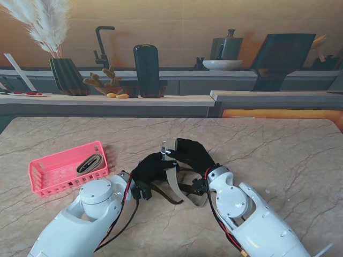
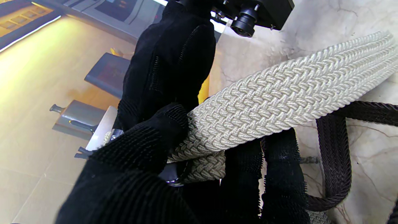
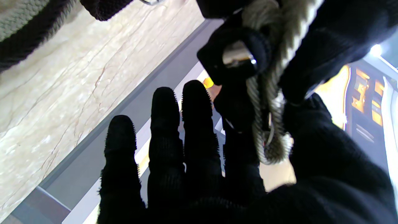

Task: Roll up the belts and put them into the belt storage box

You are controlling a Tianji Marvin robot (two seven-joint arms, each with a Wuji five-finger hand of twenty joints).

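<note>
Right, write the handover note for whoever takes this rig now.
Left hand: shut on the cream belt near its buckle end.
Right hand: also pinching the cream belt beside the buckle; its other fingers are spread.
Dark brown belt: loose on the table under the hands, unrolled.
Pink storage box: at the left, already holding one belt.
Left: finish rolling the cream belt, box it, then the brown one.

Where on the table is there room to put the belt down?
Bare marble lies right of the right hand, and farther from me beyond both hands. It is crowded around the left hand, where the cream belt and dark belt tangle, beside the pink basket.
</note>
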